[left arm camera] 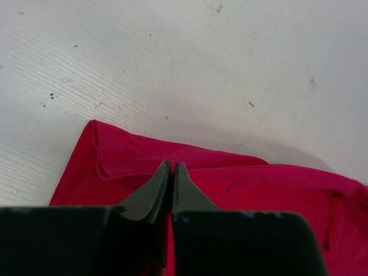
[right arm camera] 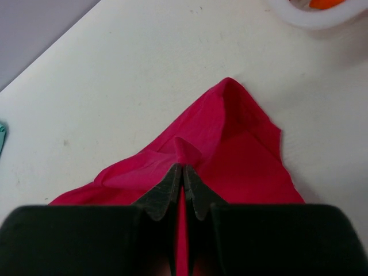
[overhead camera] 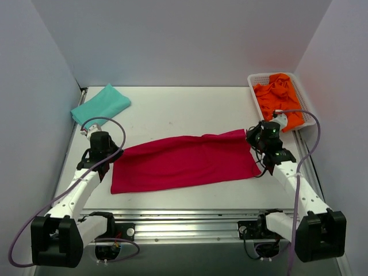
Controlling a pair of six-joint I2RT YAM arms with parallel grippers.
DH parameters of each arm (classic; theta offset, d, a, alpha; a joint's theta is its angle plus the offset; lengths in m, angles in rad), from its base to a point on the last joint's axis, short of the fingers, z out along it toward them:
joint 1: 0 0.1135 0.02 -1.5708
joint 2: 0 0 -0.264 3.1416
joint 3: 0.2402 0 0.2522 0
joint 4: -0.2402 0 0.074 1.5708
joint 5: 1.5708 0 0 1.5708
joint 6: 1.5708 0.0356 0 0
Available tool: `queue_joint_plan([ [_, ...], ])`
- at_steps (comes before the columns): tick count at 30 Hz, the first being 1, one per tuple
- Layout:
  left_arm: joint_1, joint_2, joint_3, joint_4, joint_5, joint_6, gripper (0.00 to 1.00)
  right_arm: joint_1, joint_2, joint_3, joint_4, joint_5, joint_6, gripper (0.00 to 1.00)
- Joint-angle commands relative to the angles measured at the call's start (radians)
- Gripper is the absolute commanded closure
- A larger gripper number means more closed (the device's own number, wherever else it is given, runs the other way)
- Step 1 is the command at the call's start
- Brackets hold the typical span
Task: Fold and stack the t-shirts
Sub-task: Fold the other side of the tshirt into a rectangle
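A crimson red t-shirt (overhead camera: 184,162) lies folded into a long band across the middle of the table. My left gripper (overhead camera: 102,150) is shut on its left end; in the left wrist view the fingertips (left arm camera: 171,168) pinch a ridge of red cloth (left arm camera: 259,190). At the right end my right gripper (overhead camera: 260,138) is shut too, with a tuft of the red t-shirt (right arm camera: 230,149) bunched between its tips (right arm camera: 182,169). A folded teal t-shirt (overhead camera: 100,104) rests at the far left. Orange t-shirts (overhead camera: 279,99) are heaped in a basket at the far right.
The white basket (overhead camera: 255,80) stands against the right wall, just behind my right gripper; its rim (right arm camera: 310,17) shows in the right wrist view. Grey walls close in the table on the left, back and right. A metal rail (overhead camera: 184,221) runs along the near edge.
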Motion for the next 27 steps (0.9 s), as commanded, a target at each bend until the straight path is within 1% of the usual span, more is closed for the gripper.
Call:
queue_joint_plan([
  [1,-0.005,-0.049,-0.026,-0.005,-0.040,-0.003,0.98,0.008,-0.093,-0.066,-0.031,0.059,0.028,1.00],
  [10,-0.005,-0.086,-0.104,-0.016,-0.074,-0.023,0.98,0.010,-0.222,-0.231,-0.040,0.085,0.103,1.00],
  [13,-0.008,-0.107,-0.104,-0.051,-0.080,-0.043,0.96,0.010,-0.254,-0.283,-0.057,0.097,0.161,1.00],
  [15,-0.008,-0.126,-0.106,-0.073,-0.102,-0.063,0.93,0.017,-0.297,-0.318,-0.086,0.158,0.239,1.00],
  [16,-0.006,-0.149,-0.112,-0.080,-0.108,-0.078,0.87,0.019,-0.314,-0.330,-0.103,0.175,0.258,1.00],
  [17,-0.008,-0.160,-0.113,-0.100,-0.113,-0.089,0.57,0.025,-0.332,-0.341,-0.110,0.200,0.281,1.00],
  [18,-0.008,-0.170,-0.112,-0.117,-0.123,-0.098,0.34,0.030,-0.368,-0.359,-0.110,0.220,0.298,0.99],
  [19,-0.008,-0.195,-0.103,-0.131,-0.131,-0.113,0.12,0.031,-0.382,-0.366,-0.145,0.255,0.321,0.90],
  [20,-0.008,-0.209,-0.096,-0.163,-0.142,-0.121,0.06,0.033,-0.394,-0.369,-0.155,0.278,0.332,0.79],
  [21,-0.010,-0.241,-0.089,-0.180,-0.161,-0.127,0.06,0.033,-0.414,-0.367,-0.162,0.298,0.341,0.49],
  [22,-0.008,-0.258,-0.081,-0.204,-0.172,-0.132,0.06,0.034,-0.418,-0.360,-0.182,0.337,0.353,0.36],
  [23,-0.010,-0.276,-0.066,-0.212,-0.180,-0.135,0.06,0.034,-0.420,-0.352,-0.187,0.353,0.358,0.19],
  [24,-0.010,-0.311,-0.057,-0.223,-0.188,-0.138,0.06,0.034,-0.417,-0.331,-0.187,0.365,0.358,0.18],
  [27,-0.011,-0.350,-0.011,-0.229,-0.197,-0.135,0.06,0.039,-0.388,-0.291,-0.169,0.373,0.353,0.18],
])
